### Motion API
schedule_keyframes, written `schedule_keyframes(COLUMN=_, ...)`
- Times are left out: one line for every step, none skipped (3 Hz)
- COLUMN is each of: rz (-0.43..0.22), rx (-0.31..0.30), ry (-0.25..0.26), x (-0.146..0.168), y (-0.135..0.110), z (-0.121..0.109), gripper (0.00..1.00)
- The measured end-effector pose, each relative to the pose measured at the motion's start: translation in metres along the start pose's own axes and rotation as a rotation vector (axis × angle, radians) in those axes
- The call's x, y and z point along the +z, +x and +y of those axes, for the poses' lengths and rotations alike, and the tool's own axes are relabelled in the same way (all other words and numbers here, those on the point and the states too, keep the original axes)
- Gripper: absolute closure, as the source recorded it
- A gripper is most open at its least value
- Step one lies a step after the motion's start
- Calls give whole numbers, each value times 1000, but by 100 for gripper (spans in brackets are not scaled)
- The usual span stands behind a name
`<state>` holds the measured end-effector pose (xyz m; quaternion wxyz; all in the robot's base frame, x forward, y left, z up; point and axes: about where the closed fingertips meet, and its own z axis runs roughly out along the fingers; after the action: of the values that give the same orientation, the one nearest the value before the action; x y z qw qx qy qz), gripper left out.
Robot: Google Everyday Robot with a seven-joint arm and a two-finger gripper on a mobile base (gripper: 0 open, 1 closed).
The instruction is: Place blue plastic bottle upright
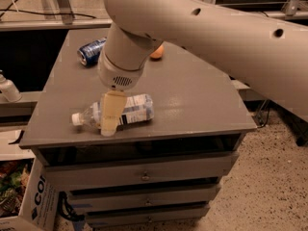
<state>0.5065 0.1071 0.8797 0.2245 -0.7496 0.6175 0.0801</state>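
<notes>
The blue plastic bottle [130, 110] lies on its side near the front left of the grey cabinet top [192, 100], white cap pointing left. It is clear with a pale blue-white label. My gripper [110, 115] hangs down from the big white arm directly over the bottle's middle. One tan finger [111, 113] shows in front of the bottle and covers part of it. The other finger is hidden behind it.
A dark blue soda can [91, 51] lies on its side at the back left of the top. An orange round object [157, 52] sits behind the arm. A white bottle [7, 88] stands left of the cabinet. A cardboard box [29, 201] sits on the floor at lower left.
</notes>
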Motion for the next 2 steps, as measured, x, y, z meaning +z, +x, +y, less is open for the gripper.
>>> schedule_keyframes(rz=25, rx=-22, ry=-29, x=18, y=-6, z=-3, gripper=0)
schedule_keyframes(rz=60, rx=-40, ry=-58, x=35, y=-7, z=-2, gripper=0)
